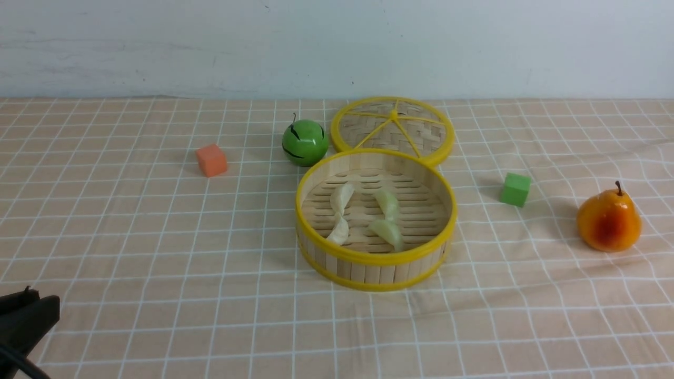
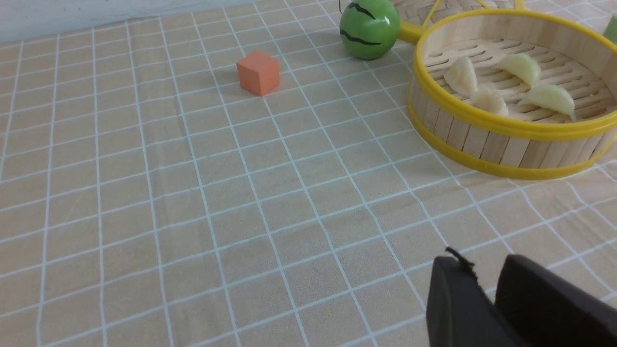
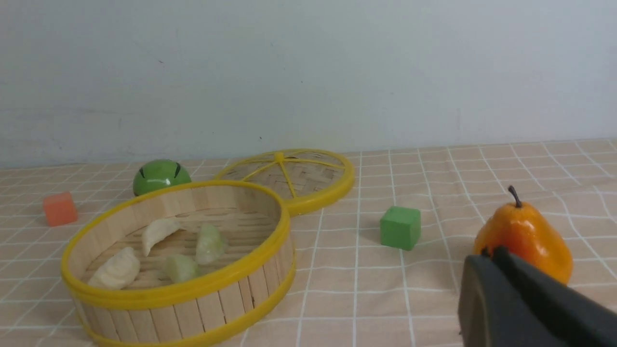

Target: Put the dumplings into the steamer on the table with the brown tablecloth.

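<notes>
Front view first: the steamer [image 1: 376, 218] sits mid-desk on the brown tablecloth [image 1: 131, 237], and all four dumplings [image 1: 365, 215] lie on its slatted floor, two pale ones on the robot's left, two greener ones on the right. Just behind it, the woven lid [image 1: 392, 129] lies flat, its rim touching or nearly touching the steamer's far edge. A green ball with black streaks [image 1: 305, 142] rests beside the lid, on the left. Further left, well apart, an orange cube [image 1: 211, 160]. Off to the right, a green cube [image 1: 515, 189], and beyond it an orange pear [image 1: 608, 220] standing upright. Down in the near-left corner, the left tool [image 1: 23, 316] peeks in, dark and low, nothing between its tips.

Over to the left wrist view: the left tool [image 2: 484, 274] shows two black fingers [image 2: 455, 299] with a narrow gap between them, holding nothing, hovering above bare cloth. The steamer [image 2: 491, 144] is well ahead of it with four dumplings [image 2: 511, 84] visible inside; the orange cube [image 2: 259, 72] and green ball [image 2: 369, 28] lie beyond.

Right wrist view now: the right tool [image 3: 494, 255] has its fingers pressed together, gripping nothing, with the pear [image 3: 523, 233] just behind it. The green cube [image 3: 400, 227] sits between pear and steamer [image 3: 193, 299]; four dumplings [image 3: 164, 250] rest in the basket, the lid [image 3: 289, 178] behind.
</notes>
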You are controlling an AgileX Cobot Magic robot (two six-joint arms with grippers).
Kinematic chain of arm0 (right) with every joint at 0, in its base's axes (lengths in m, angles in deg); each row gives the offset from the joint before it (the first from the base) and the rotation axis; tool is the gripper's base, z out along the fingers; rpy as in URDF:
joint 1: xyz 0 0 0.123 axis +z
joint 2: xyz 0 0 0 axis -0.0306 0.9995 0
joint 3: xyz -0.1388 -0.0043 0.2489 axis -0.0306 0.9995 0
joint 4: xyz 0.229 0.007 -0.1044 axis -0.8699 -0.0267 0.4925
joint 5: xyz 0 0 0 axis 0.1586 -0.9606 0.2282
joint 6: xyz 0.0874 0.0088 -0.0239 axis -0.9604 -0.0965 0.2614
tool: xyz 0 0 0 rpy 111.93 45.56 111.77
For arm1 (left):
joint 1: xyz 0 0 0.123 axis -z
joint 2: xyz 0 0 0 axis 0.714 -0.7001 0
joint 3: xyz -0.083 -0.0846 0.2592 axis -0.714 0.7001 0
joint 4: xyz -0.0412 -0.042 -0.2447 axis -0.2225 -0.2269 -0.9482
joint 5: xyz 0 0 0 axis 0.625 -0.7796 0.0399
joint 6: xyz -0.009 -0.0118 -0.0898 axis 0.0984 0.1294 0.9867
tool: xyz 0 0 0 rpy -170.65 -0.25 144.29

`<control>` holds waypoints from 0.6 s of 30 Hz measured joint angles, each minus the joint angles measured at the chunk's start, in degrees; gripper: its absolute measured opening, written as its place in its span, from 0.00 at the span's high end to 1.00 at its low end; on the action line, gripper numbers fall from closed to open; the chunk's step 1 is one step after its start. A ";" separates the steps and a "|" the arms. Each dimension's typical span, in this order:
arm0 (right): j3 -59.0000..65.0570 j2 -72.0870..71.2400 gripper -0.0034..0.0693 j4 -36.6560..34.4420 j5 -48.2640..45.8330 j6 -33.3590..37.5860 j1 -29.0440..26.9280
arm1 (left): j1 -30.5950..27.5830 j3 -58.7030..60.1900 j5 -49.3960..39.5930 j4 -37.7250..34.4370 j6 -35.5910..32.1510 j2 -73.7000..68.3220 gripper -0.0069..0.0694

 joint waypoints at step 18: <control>-0.14 -20.81 0.91 17.52 -42.20 0.00 -13.90 | 0.00 0.00 -0.77 -0.13 0.00 -0.22 0.72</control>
